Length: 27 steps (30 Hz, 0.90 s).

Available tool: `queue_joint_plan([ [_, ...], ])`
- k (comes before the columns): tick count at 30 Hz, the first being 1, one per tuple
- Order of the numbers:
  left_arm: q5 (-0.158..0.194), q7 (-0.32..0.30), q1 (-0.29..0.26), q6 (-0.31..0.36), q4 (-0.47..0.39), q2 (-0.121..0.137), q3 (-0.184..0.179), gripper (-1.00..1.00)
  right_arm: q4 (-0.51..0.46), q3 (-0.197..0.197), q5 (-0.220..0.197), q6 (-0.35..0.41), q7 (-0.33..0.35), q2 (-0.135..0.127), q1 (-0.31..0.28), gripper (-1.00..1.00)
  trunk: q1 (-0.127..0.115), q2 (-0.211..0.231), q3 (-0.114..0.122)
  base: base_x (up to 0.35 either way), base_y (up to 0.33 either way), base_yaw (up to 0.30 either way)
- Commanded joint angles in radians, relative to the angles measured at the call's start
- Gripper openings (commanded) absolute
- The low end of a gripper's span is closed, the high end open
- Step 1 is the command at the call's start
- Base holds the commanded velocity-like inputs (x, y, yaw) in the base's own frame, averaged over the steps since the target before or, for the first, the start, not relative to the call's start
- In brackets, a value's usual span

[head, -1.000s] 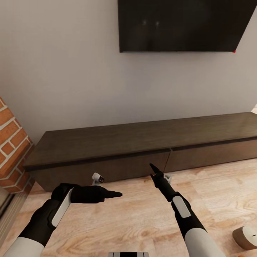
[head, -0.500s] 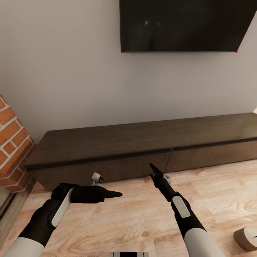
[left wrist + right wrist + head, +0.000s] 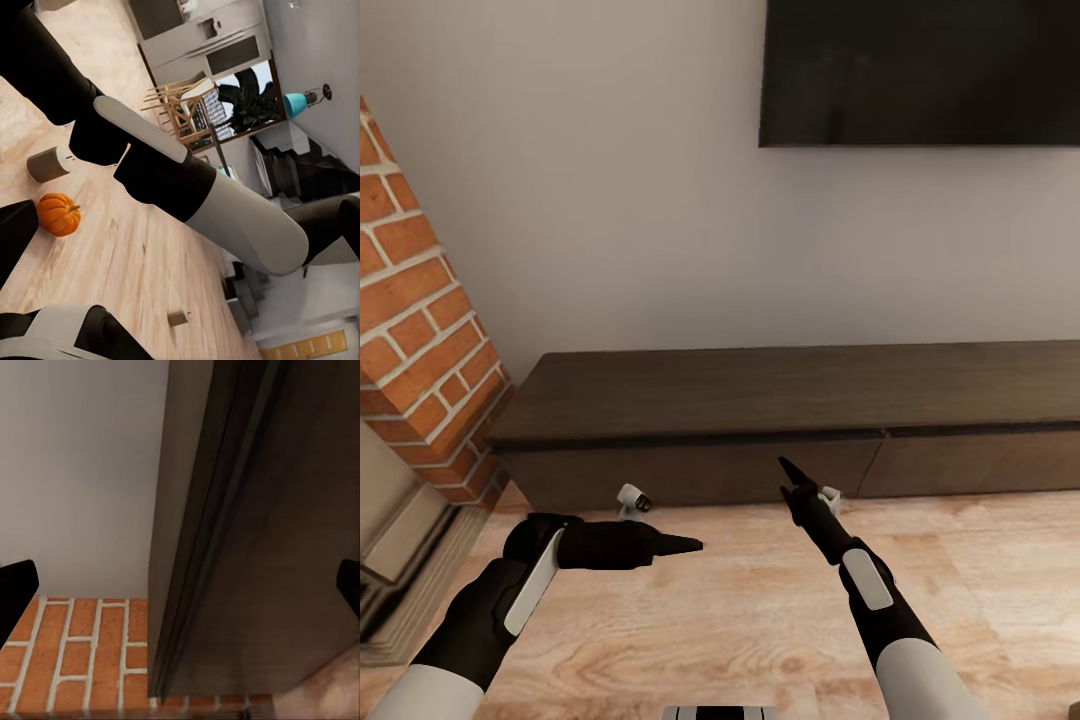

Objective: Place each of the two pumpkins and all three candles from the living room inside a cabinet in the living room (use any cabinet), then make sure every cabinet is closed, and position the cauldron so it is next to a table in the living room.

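The long, low, dark brown cabinet (image 3: pixel 760 400) stands against the wall ahead with its flat drawer fronts shut; its end also shows in the right wrist view (image 3: pixel 255 532). My left gripper (image 3: pixel 685 545) and right gripper (image 3: pixel 788 470) hover over the floor just short of it, both open and empty. Behind my right forearm in the left wrist view, an orange pumpkin (image 3: pixel 58 214) lies on the wood floor with a beige-grey candle (image 3: pixel 49 163) beside it and another candle (image 3: pixel 178 317) farther off. The cauldron is out of view.
A brick fireplace (image 3: pixel 420 330) rises at the left, close to the cabinet's end. A black TV (image 3: pixel 920 70) hangs on the wall above. Wooden chairs (image 3: pixel 180 105) and a kitchen lie far off to my right. Open wood floor (image 3: pixel 760 620) spreads under both arms.
The camera has swung left: cabinet and TV have shifted right in the picture, more brick shows, and the candle at the lower right has left the view. Both arms keep their pose.
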Motion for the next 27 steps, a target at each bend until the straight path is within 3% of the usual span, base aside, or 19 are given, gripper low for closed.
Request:
queue_joint_plan([
  [1,0.003,-0.001,-0.001,0.009,0.001,0.001,-0.002,1.00,0.000,-0.005,-0.006,0.009,0.002,0.001,0.000,1.00,0.000,0.000,-0.001,0.000,0.000,0.282],
  [8,0.002,-0.001,-0.001,0.009,0.001,0.000,-0.001,1.00,0.000,-0.005,-0.007,0.009,0.002,0.001,0.000,1.00,0.000,0.000,-0.001,0.012,0.000,0.121],
  [15,0.002,0.002,-0.001,0.009,0.001,-0.001,-0.002,1.00,0.000,-0.005,-0.007,0.009,0.003,0.000,0.000,1.00,0.000,0.000,-0.001,0.147,0.000,0.014],
  [27,0.002,0.002,-0.001,0.009,0.001,0.000,-0.002,1.00,0.000,-0.011,-0.014,0.009,0.002,-0.002,0.000,1.00,0.000,0.000,-0.001,0.020,0.000,0.001],
])
